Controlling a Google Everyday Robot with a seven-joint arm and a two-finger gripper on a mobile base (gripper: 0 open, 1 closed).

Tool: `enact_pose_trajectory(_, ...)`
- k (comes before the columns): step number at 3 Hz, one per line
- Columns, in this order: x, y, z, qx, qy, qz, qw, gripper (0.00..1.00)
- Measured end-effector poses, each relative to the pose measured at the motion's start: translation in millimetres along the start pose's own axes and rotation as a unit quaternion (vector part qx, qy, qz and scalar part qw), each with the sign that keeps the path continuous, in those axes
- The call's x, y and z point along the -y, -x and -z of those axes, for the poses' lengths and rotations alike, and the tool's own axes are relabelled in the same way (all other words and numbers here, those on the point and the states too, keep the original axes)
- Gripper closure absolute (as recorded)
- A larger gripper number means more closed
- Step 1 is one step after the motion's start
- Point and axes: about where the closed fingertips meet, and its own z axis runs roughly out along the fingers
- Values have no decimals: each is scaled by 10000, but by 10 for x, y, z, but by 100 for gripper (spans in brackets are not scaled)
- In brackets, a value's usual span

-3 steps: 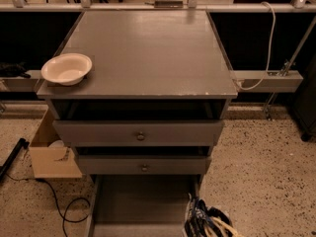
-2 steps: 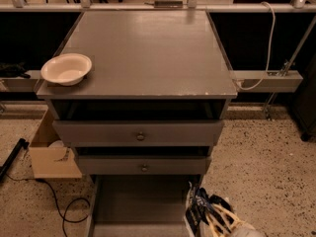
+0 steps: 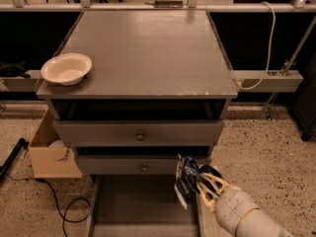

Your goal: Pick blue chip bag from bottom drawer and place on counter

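A grey cabinet seen from above and in front. The bottom drawer (image 3: pixel 143 204) is pulled out toward the viewer, its flat floor bare between thin side walls. At the lower right, the gripper (image 3: pixel 198 180) reaches in from the bottom right corner, fingers pinched on the blue chip bag (image 3: pixel 183 182). The bag is in the air above the drawer's right wall, in front of the middle drawer (image 3: pixel 113 165). Its long axis runs roughly upright, leaning slightly, with the crinkled top end up; its lower end seems clear of the wall, though this is hard to tell. The counter (image 3: pixel 148 48) sits well above, its front edge chipped toward the right. A bowl (image 3: pixel 66 68) takes only the front left corner.
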Motion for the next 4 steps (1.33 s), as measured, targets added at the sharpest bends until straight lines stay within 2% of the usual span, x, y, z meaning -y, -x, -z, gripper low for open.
enact_pose_trajectory(1,232,25,-3,-69,-40,112,9999,100)
enact_pose_trajectory(2,539,72,43,-131,-193,238,9994,100)
enact_pose_trajectory(3,960,146,185,-125,-572,277,9979,100)
enact_pose_trajectory(4,1323,264,429,14,-1056,244,9941,100)
